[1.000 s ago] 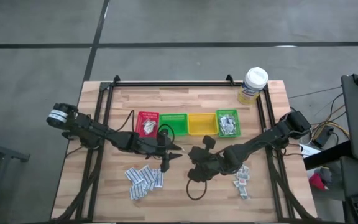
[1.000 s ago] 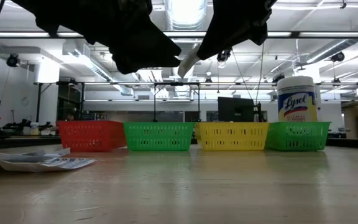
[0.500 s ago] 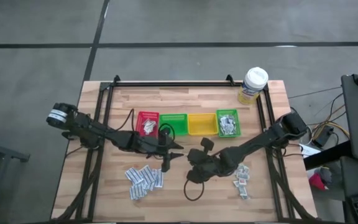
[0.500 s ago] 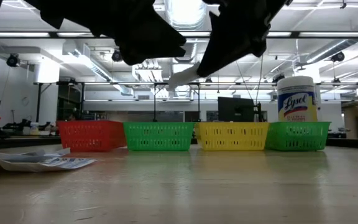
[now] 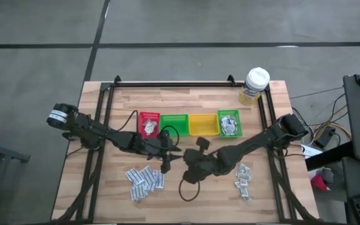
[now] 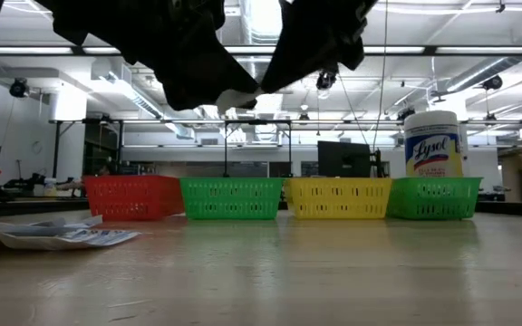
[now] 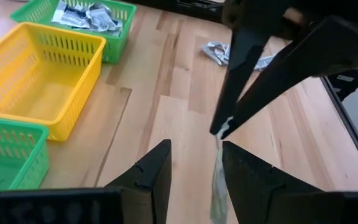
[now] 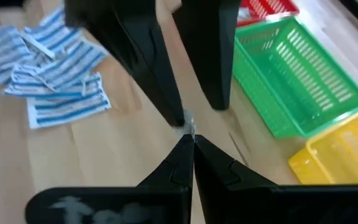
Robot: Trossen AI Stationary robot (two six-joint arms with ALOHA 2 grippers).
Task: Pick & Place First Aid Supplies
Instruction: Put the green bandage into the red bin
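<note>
Passing a sachet between grippers above the bare middle of the table [image 5: 274,200].

Nearest the table's front edge lie the loose supplies: a blue-striped heap [image 5: 144,181] on the left, a smaller grey heap [image 5: 244,178] on the right. Above mid-table the right gripper [image 7: 221,129] is pinched tight on one thin sachet [image 7: 217,180], letting it hang between the left gripper [image 7: 195,163]'s parted fingers, probably so the left arm can take it over to a bin. Beyond stand the red bin [image 5: 149,124], empty green bin [image 5: 175,124], empty yellow bin [image 5: 202,124] and second green bin [image 5: 229,123]; farthest is the wipes tub [image 5: 254,85].
</note>
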